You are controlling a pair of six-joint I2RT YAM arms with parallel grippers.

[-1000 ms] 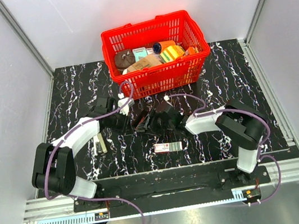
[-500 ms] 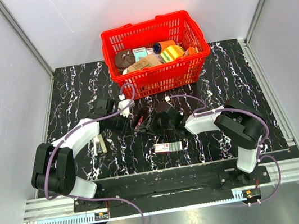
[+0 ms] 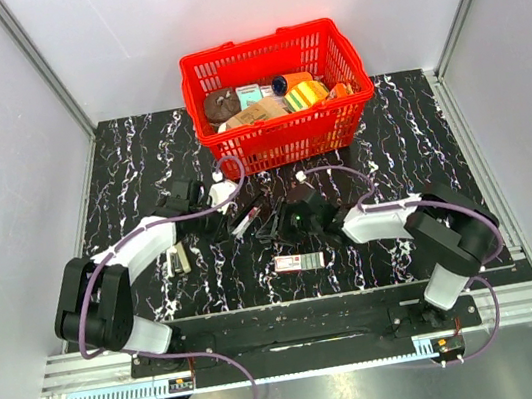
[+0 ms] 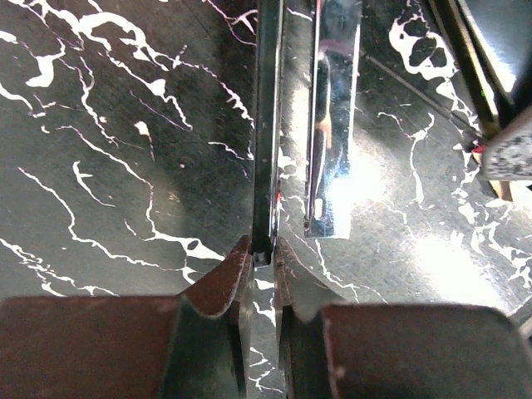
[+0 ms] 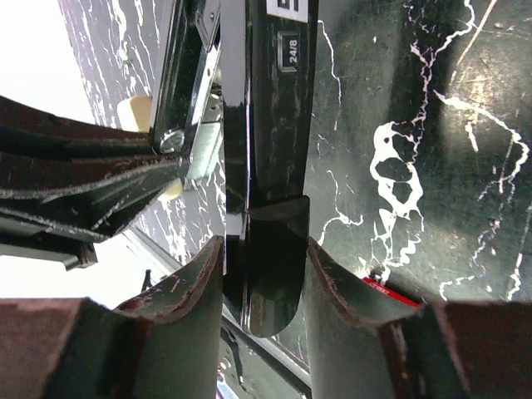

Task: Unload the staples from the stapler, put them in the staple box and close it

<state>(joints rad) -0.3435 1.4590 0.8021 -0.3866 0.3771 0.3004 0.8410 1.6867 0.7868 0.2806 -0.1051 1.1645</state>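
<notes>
Clamps the black stapler (image 3: pixel 254 217), opened near the middle of the tabletop (image 3: pixel 138 159), by one arm between the right fingers (image 5: pixel 187 274), pinches a thin metal edge of it in the almost-closed left fingers (image 4: pixel 220 278), with the red basket (image 3: pixel 287 140) beyond toward the far edge.

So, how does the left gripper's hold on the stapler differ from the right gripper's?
The left gripper pinches a thin metal edge of the stapler, its fingers nearly meeting; the right gripper clamps the broad black arm marked 24/8, its fingers wider apart. The left gripper sits at the stapler's left, the right gripper at its right. Both are shut on the same stapler.
</notes>
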